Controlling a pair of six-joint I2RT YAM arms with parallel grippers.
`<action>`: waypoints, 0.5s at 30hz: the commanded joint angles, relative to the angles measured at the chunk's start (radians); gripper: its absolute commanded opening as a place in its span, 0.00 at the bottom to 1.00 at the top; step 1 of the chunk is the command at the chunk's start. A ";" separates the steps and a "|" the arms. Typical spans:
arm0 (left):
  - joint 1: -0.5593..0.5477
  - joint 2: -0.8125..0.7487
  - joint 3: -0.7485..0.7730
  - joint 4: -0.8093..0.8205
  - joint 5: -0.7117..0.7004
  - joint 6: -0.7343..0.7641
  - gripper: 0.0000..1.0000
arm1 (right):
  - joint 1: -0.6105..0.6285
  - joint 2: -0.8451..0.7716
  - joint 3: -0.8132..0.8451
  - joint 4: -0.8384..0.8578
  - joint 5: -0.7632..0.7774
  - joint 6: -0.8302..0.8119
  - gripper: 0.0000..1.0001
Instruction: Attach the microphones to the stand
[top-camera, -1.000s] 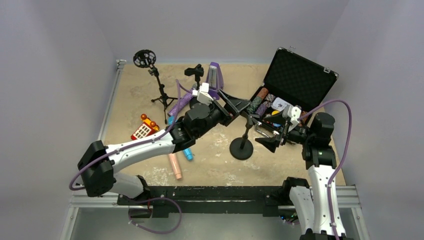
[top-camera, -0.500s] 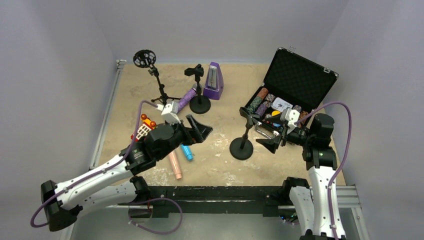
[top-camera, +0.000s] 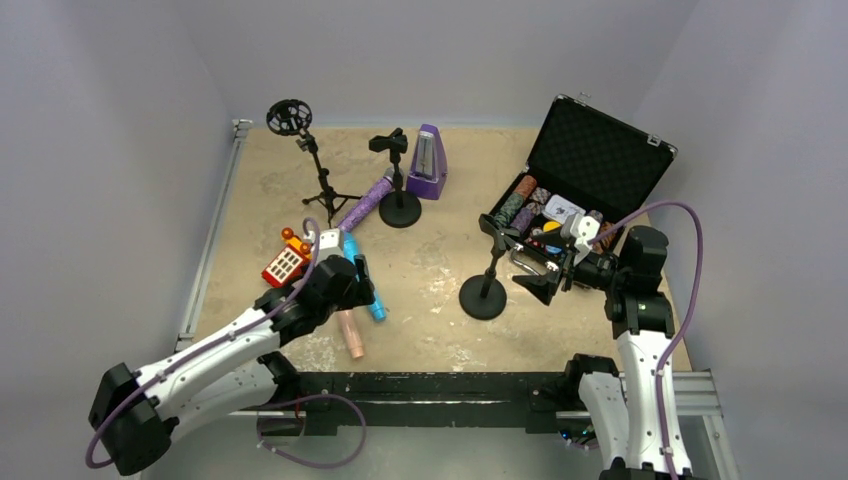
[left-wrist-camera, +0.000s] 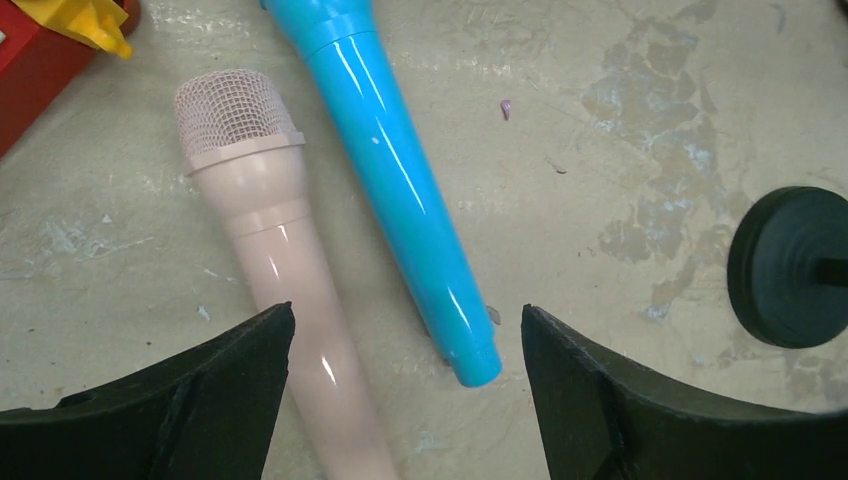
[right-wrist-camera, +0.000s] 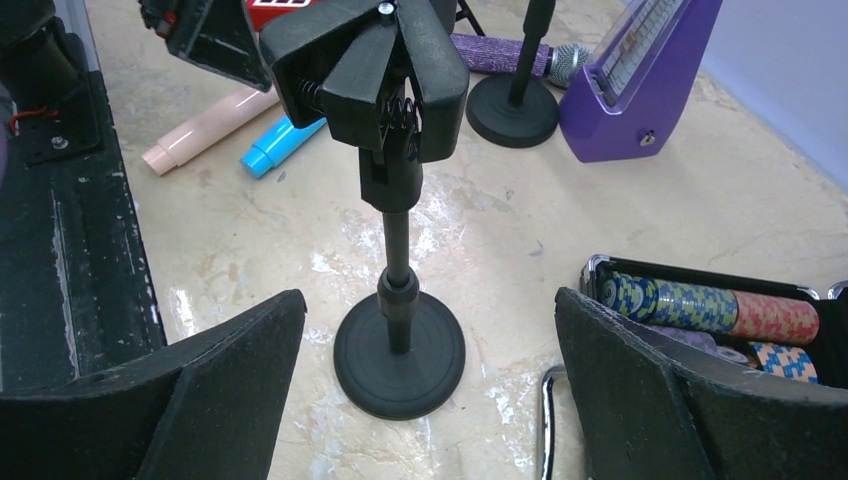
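The left gripper (left-wrist-camera: 405, 318) hangs spread over the pink microphone (left-wrist-camera: 270, 230) and cyan microphone (left-wrist-camera: 390, 170), gripping neither. The right gripper (right-wrist-camera: 430, 298), also spread, flanks the empty clip stand (right-wrist-camera: 398, 250). The purple microphone (top-camera: 365, 203) lies beside the far stand (top-camera: 399, 210). Judging by this, none is attached yet.

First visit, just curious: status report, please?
Left hand open above pale pink plastic microphone and bright blue plastic microphone, both lying flat. Right hand open, facing empty black clip stand. Nothing blocking.

My tabletop (top-camera: 440, 285) was mottled beige, scuffed white in patches. Plain pale lavender walls (top-camera: 450, 50) rose behind it and on both its sides.
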 joint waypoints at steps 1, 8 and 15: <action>0.036 0.164 0.059 0.142 0.031 0.019 0.86 | 0.000 0.004 0.030 0.029 0.008 0.011 0.99; 0.071 0.427 0.181 0.168 0.053 -0.048 0.84 | 0.000 -0.004 0.027 0.035 0.002 0.018 0.99; 0.086 0.591 0.245 0.148 0.055 -0.108 0.77 | 0.000 -0.006 0.031 0.035 -0.005 0.022 0.99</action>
